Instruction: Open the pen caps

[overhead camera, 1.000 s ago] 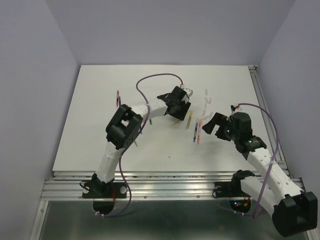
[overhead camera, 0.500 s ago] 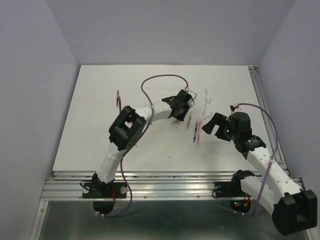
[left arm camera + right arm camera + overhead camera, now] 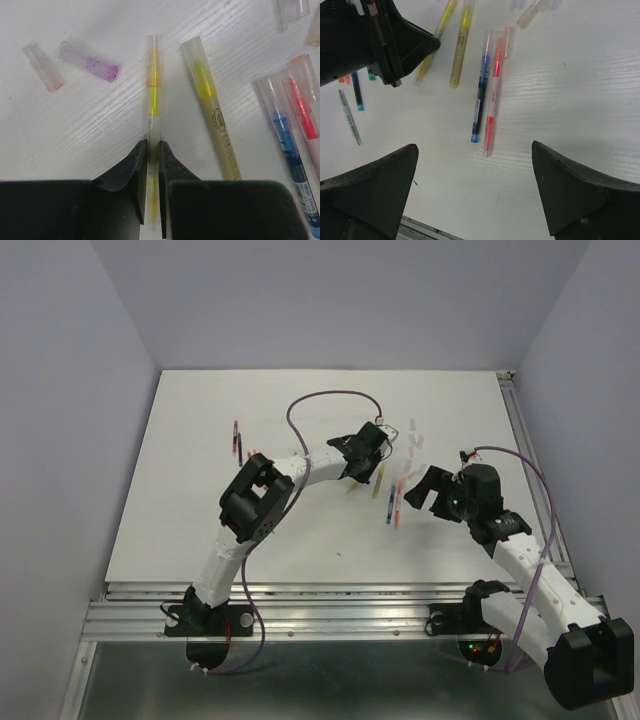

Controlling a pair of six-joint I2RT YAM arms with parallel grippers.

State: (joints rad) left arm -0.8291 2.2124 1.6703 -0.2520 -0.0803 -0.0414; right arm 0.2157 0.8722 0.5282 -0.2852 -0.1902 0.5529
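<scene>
The left pincer (image 3: 153, 146) is clamped on a thin yellow pen (image 3: 154, 85) lying on the white desk (image 3: 90, 140). The two black fingers pinch the pen's barrel, and the rest of the pen reaches straight out ahead of them. Whether this pen carries a cap I cannot tell. Just to its right lies a second yellow pen (image 3: 220, 135), apart from the pincer, with its pale see-through cap (image 3: 196, 62) still on at the far end. To the left of the held pen, two caps lie loose on the desk, well clear of the fingers: a purple-stained cap (image 3: 90, 64) and a pale pink cap (image 3: 42, 67). Further right, a blue pen (image 3: 287, 145) and a red pen (image 3: 304, 115) lie side by side, both capped. Dark print runs along the barrels of the second yellow pen and the blue pen, but it is too small to read. The right pincer (image 3: 475, 195) hangs above the blue and red pens with its fingers spread wide, holding nothing.
</scene>
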